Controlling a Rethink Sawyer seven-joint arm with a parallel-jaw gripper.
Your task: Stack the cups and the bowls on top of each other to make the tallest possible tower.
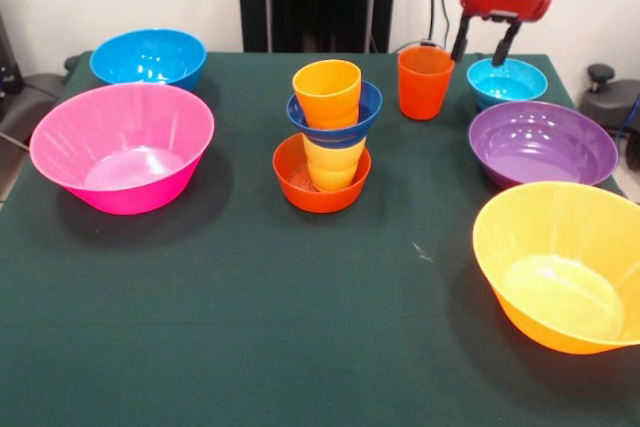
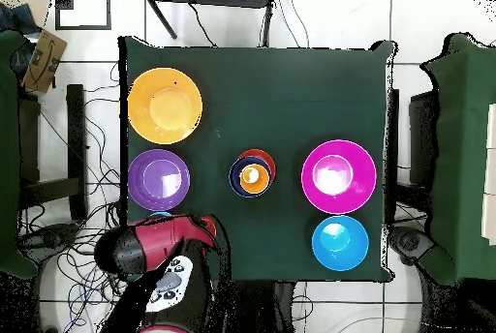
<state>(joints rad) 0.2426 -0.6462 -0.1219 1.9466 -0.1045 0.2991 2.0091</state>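
The tower stands mid-table: a small orange-red bowl as base, a yellow cup, a dark blue bowl, and a light orange cup on top. From overhead the tower shows as nested rings. The darker red-orange cup stands alone behind it. My gripper is open and empty, hanging just above the left rim of the cyan bowl. In the overhead view the arm hides nearly all of the cyan bowl.
The purple bowl sits just in front of the cyan one. The large yellow-orange bowl is at the front right. The large pink bowl and the medium blue bowl are at the left.
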